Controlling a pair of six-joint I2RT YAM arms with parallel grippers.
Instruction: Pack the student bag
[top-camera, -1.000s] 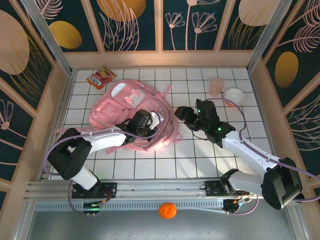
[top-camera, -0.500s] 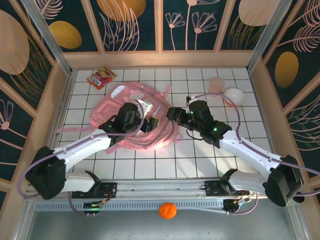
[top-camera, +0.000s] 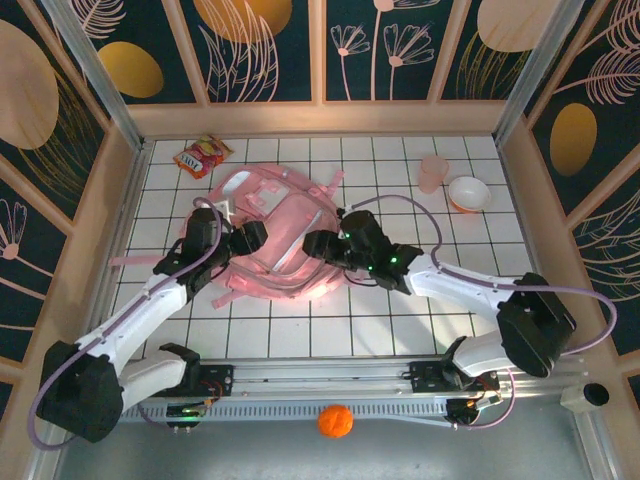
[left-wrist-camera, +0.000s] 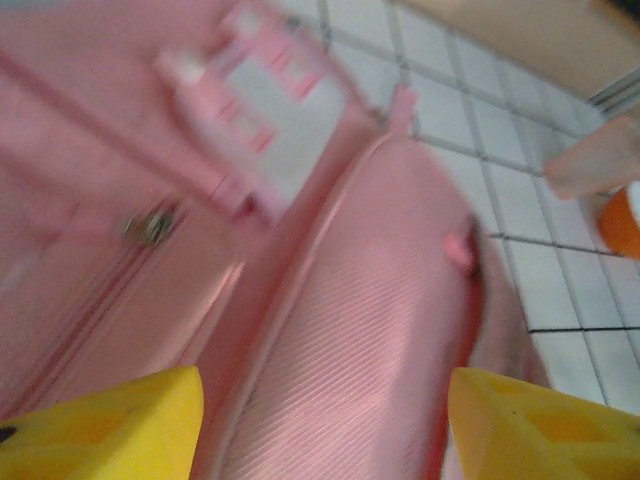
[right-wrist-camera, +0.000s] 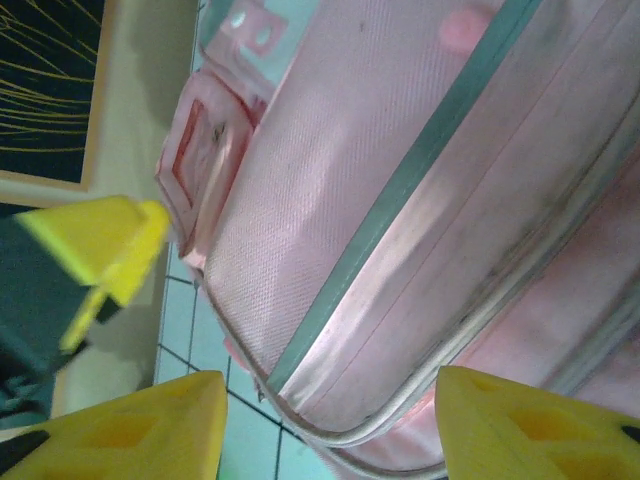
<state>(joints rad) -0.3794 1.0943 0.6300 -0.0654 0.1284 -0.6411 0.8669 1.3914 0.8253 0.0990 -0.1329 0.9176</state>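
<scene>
While the backpack (top-camera: 272, 200) lies toward the tabletop's (top-camera: 400, 300) far left corner, it is flanked by the left gripper (top-camera: 249, 237) and right gripper (top-camera: 318, 244), both seen with jaws apart.

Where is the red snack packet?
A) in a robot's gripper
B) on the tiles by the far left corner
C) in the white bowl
B: the snack packet lies on the tiles at the far left corner, behind the student bag.
</scene>
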